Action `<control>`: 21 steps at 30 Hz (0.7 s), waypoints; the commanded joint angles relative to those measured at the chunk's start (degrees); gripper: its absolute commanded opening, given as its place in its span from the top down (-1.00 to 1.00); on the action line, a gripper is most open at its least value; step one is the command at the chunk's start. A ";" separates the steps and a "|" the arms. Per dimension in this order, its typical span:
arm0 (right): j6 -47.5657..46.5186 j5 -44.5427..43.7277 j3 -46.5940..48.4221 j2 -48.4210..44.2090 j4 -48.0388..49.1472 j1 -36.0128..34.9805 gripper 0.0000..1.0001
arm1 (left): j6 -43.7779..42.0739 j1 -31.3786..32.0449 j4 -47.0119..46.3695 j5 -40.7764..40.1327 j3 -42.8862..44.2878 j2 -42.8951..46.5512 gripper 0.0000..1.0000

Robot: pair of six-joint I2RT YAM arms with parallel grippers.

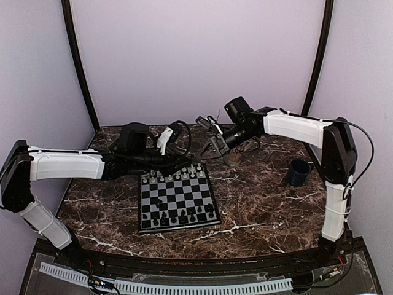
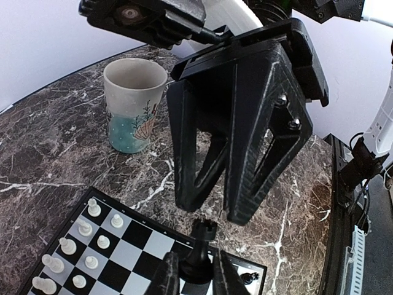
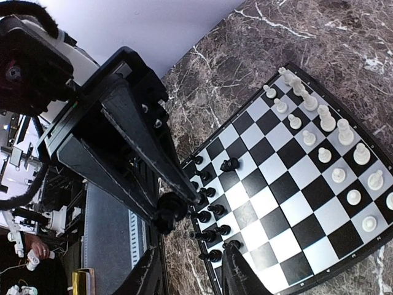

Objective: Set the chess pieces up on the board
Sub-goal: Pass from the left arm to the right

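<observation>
My left gripper [image 2: 195, 273] is shut on a black rook [image 2: 206, 236], held tipped over in the air over the right side of the board [image 2: 141, 246]. Just above the rook, the fingertips of my right gripper [image 2: 218, 206] stand apart and do not touch it. In the right wrist view that gripper [image 3: 191, 273] is open and empty, with the rook [image 3: 169, 212] at the left gripper's tip. White chess pieces [image 1: 178, 175] fill the board's [image 1: 184, 196] far rows. Black pieces [image 1: 184, 216] stand along the near rows, and a black knight [image 3: 229, 165] stands further in.
A patterned cream-and-teal mug [image 2: 135, 104] stands on the marble table beyond the board's right side, behind the right gripper. A dark blue mug [image 1: 299, 172] sits at the right, near the right arm. Pale walls close in the back and sides.
</observation>
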State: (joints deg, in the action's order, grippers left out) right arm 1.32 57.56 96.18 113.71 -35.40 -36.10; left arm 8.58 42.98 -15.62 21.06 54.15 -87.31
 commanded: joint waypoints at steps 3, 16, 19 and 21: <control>1.39 3.28 4.29 1.55 1.87 -1.98 0.31 | 0.67 0.38 -1.24 1.61 0.33 -0.21 0.64; 2.23 3.15 4.02 2.56 2.70 -2.88 0.51 | 0.66 0.54 -1.34 2.12 0.33 -0.53 0.64; 2.06 2.95 4.17 2.86 2.61 -3.01 0.55 | 0.74 0.60 -1.49 2.31 0.42 -0.74 0.64; 2.02 2.91 4.32 3.07 2.48 -3.09 0.61 | 0.75 0.61 -1.52 2.24 0.39 -0.76 0.64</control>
State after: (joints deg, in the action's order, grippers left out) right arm 3.51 60.16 99.72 115.74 -34.22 -38.44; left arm 9.06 43.31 -15.81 22.20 54.15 -88.03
